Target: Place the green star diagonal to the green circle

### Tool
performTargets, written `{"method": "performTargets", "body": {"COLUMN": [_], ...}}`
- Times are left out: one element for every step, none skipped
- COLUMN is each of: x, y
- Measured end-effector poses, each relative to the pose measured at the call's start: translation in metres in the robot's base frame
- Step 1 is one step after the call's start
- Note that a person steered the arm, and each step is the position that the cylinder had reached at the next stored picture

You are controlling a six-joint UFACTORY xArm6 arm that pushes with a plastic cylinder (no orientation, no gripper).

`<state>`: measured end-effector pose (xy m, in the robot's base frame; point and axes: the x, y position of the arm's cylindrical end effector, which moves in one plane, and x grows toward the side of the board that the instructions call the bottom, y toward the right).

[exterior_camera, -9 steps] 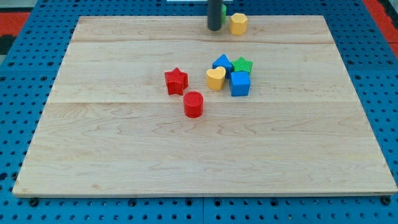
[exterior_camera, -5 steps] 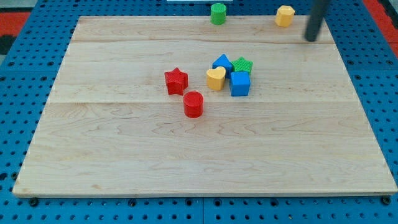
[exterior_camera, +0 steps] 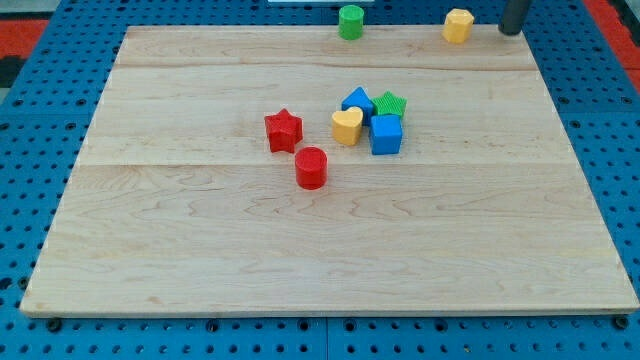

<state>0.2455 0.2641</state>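
Note:
The green star (exterior_camera: 392, 105) sits in a tight cluster near the board's middle, touching the blue cube (exterior_camera: 386, 134) below it and the blue triangular block (exterior_camera: 356, 101) to its left. The green circle (exterior_camera: 350, 21) stands at the board's top edge, well above the cluster. My tip (exterior_camera: 511, 31) is at the view's top right, just right of the yellow hexagon (exterior_camera: 458, 25), far from the green star.
A yellow heart (exterior_camera: 346, 127) touches the cluster's left side. A red star (exterior_camera: 283, 130) and a red cylinder (exterior_camera: 311, 167) lie left of it. The wooden board (exterior_camera: 200, 260) rests on a blue pegboard.
My tip swept from beside the green circle to the top right, then moved a little toward the board's top edge. The yellow hexagon was pushed right along the top edge. The cluster has not moved.

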Motion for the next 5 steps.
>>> {"method": "performTargets", "body": {"x": [0.101, 0.163, 0.137, 0.132, 0.132], "y": [0.005, -0.055, -0.131, -0.145, -0.144]}}
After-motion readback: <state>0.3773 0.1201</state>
